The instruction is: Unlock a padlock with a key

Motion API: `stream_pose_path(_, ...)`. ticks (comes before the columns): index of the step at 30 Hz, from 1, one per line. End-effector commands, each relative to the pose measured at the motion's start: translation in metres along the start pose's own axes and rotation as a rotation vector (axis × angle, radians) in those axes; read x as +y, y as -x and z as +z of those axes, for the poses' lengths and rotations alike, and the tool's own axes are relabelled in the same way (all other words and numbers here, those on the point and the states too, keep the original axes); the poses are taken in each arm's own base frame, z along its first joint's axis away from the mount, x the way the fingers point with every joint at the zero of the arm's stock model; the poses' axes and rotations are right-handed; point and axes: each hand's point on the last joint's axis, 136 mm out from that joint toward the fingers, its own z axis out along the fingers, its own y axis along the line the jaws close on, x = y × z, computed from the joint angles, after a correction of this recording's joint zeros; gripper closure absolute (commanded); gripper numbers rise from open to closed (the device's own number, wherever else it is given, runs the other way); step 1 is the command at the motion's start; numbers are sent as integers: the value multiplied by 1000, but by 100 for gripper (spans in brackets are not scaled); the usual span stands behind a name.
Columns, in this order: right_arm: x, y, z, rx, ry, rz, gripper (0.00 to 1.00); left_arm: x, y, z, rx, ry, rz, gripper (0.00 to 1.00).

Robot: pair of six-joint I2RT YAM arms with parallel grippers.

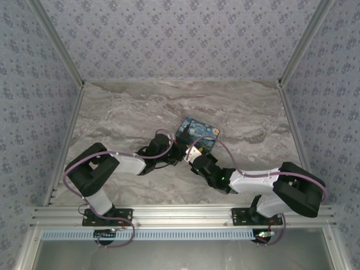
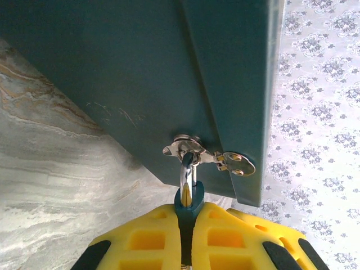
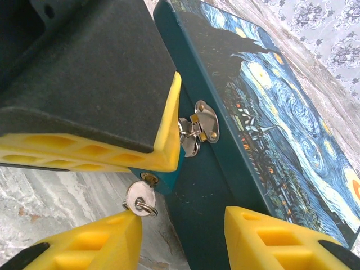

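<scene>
Overhead: marbled grey tabletop (image 1: 124, 112) beneath padlock (image 2: 188, 207); floral wallpaper walls (image 1: 169, 34), aluminium rails (image 1: 63, 50).

Grey-veined marble-look tabletop (image 1: 124, 112): smooth, stone-like, faint sheen.
Teal box with starry-night painted lid (image 3: 270, 124): matt painted sides, smooth lid.
Silver metal hasp (image 3: 205, 121): polished, shiny.
Small teal padlock (image 2: 188, 205): matt body, bright metal shackle.
Small silver metal key (image 3: 140, 197): glossy.
Left hand (image 2: 188, 220): matt yellow moulded plastic.

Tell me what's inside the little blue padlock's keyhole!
The key is in the padlock's keyhole. Its round head shows, but its blade is hidden inside the lock. The left gripper pinches the padlock and covers most of its body.
</scene>
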Motion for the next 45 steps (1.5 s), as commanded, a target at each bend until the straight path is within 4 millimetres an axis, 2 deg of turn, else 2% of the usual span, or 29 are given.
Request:
stream_pose_path(1,-3,20,3,-44,1,27,56,-34,-1,-5,9,-90,24,100)
stream_pose_path(12,-6,27,6,-61,6,59,58,-31,-3,-3,16,-83,25,100)
stream_pose_path(16,-7,30,7,-66,13,73,63,-30,-5,-1,23,-79,28,100)
stream_pose_path(20,-7,31,8,-69,22,87,71,-30,-6,1,26,-80,27,100)
stream_pose_path(28,-6,31,8,-65,66,140,96,-26,-7,1,24,-70,31,100)
stream_pose_path(31,-7,29,8,-67,115,196,100,-25,-6,1,20,-67,29,100)
stream_pose_path(34,-8,25,8,-67,169,261,100,-23,-6,1,16,-64,30,100)
stream_pose_path(39,-9,14,8,-39,167,257,100,-24,-5,1,7,-66,33,100)
stream_pose_path(40,-9,12,8,-34,169,257,98,-24,-4,1,4,-63,34,100)
stream_pose_path(45,-6,3,1,-21,193,280,74,-19,-2,0,-10,-38,51,100)
